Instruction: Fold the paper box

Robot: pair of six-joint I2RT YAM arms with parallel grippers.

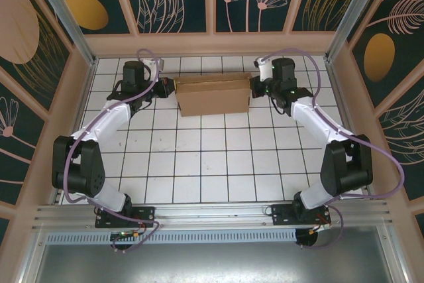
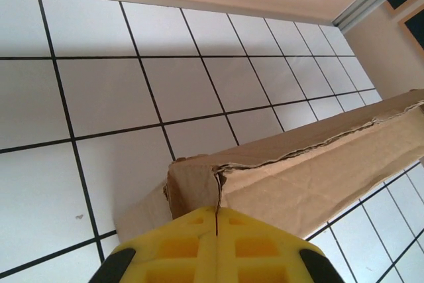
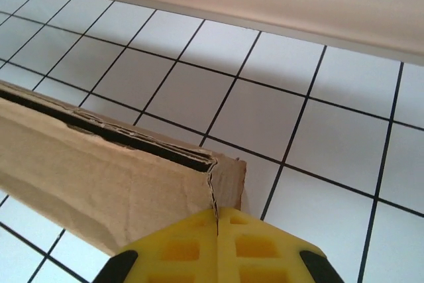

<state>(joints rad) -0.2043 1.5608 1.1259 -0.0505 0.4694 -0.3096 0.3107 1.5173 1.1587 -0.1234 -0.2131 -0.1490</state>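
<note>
Two arms meet at the paper box [image 1: 213, 95] in the upper middle of the top view. I see it as a plain brown, long and shallow shape, with the left gripper [image 1: 169, 88] and the right gripper [image 1: 254, 87] at its ends. On the left wrist, yellow fingers [image 2: 179, 246] are pressed together, pinching the box's corner at lower centre, and the top edge is frayed and layered. On the right wrist it's the same: clamped on the opposite corner.

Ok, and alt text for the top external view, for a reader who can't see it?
A brown box sits near the far edge of a white tiled table. The left end effector, shut, is at its left end and the right end effector, shut, at its right end.
</note>
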